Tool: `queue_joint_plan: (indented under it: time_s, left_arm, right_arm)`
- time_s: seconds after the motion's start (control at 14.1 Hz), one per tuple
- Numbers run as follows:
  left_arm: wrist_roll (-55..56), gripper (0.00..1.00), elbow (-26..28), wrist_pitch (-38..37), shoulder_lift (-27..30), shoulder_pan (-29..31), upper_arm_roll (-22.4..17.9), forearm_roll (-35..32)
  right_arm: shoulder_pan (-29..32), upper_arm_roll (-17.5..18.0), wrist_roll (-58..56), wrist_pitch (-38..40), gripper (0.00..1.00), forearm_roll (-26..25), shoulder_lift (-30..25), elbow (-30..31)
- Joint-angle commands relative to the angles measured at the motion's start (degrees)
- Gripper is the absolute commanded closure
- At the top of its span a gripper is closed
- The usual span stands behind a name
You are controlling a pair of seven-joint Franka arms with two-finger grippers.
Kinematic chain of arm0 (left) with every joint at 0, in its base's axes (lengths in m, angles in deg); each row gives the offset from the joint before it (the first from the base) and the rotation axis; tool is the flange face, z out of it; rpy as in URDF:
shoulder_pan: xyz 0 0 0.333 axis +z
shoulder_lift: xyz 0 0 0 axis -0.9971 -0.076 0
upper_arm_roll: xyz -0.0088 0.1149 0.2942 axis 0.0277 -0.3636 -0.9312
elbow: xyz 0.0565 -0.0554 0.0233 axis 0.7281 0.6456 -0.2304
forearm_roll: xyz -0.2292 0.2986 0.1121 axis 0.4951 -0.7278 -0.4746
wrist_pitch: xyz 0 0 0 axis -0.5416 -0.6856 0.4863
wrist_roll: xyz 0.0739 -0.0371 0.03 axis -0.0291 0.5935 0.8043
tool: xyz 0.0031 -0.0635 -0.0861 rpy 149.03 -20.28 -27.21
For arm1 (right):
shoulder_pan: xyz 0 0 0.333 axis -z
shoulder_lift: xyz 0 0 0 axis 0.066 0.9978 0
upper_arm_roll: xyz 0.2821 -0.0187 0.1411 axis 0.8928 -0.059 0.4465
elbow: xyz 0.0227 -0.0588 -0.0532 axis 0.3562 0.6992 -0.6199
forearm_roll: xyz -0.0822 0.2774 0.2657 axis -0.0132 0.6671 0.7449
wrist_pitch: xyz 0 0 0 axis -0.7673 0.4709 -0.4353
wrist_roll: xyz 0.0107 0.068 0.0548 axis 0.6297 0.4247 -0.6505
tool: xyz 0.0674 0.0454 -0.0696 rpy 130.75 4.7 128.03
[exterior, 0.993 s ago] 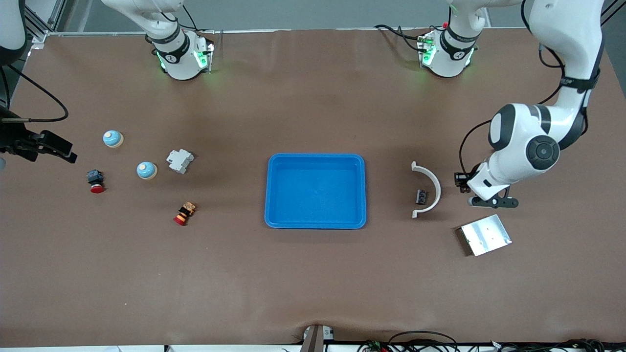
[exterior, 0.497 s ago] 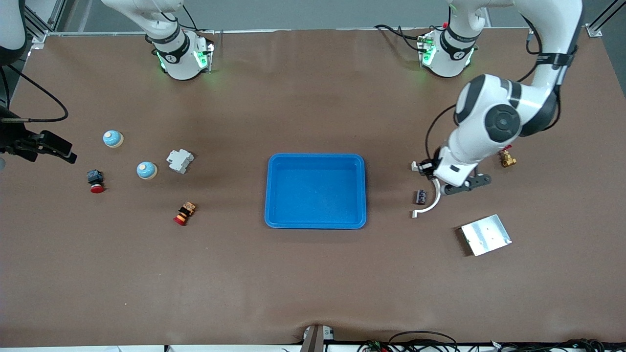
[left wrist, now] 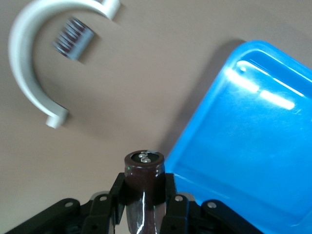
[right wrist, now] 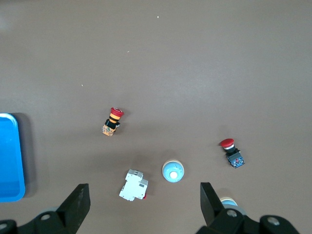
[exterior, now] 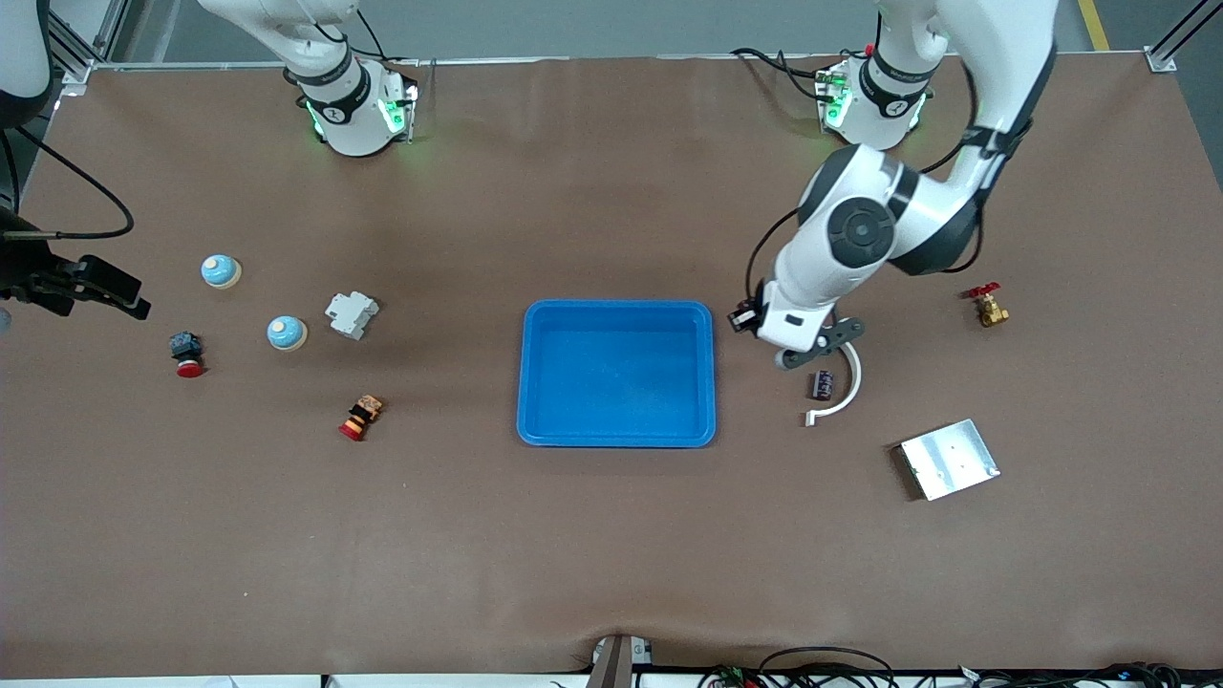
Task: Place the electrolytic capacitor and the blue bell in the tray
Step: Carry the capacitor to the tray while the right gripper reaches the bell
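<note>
At the right arm's end of the table, the right gripper (right wrist: 141,207) hangs in the air with its jaws spread wide and nothing between them; that arm waits. Below it lie two blue bells: one (exterior: 220,271) nearer the bases, the other (exterior: 286,333) just beside a white breaker (exterior: 351,314). A red button (exterior: 185,354) on a black block sits near the first bell, and an orange-and-red button (exterior: 361,418) lies nearer the front camera. The tray (exterior: 540,425) rests mid-table with nothing in it. Just beside its rim toward the left arm's end, the left gripper (left wrist: 143,195) is clenched on a brown capacitor (left wrist: 143,171), held upright over bare table at the tray's edge. A small dark part (exterior: 822,384) lies inside a white arc (exterior: 849,382). A brass valve (exterior: 988,308) and a metal plate (exterior: 949,459) lie nearer the left arm's end.
</note>
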Motion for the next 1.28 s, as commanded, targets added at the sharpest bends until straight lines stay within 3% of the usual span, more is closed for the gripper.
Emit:
queue_joint_plan:
  time_s: [0.0,0.28,0.57,0.85,1.21]
  left_arm:
    - [7.9,1.0,-3.1,4.5,-5.8,-2.3,0.1,-3.1]
    - [19.4,1.0,-7.8,7.5,-13.0,-5.3,0.0,-9.4]
    - [26.6,1.0,-10.6,7.6,-16.5,-6.5,0.1,-13.0]
    - [28.8,1.0,-11.1,7.9,-17.9,-8.1,0.0,-13.2]
    - [30.0,1.0,-10.8,8.1,-19.2,-9.8,-0.2,-13.2]
  right_arm:
    - [0.3,0.5,0.7,-1.3,0.0,-0.1,-1.8,2.7]
    - [0.3,0.5,0.6,-2.1,0.0,-0.1,-1.5,3.8]
    - [0.4,0.4,-1.0,-7.6,0.0,-0.7,-1.4,9.4]
    - [2.8,0.4,-9.8,-18.1,0.0,-0.8,-1.5,19.3]
    - [4.3,0.4,-9.9,-34.3,0.0,-0.7,-1.5,33.8]
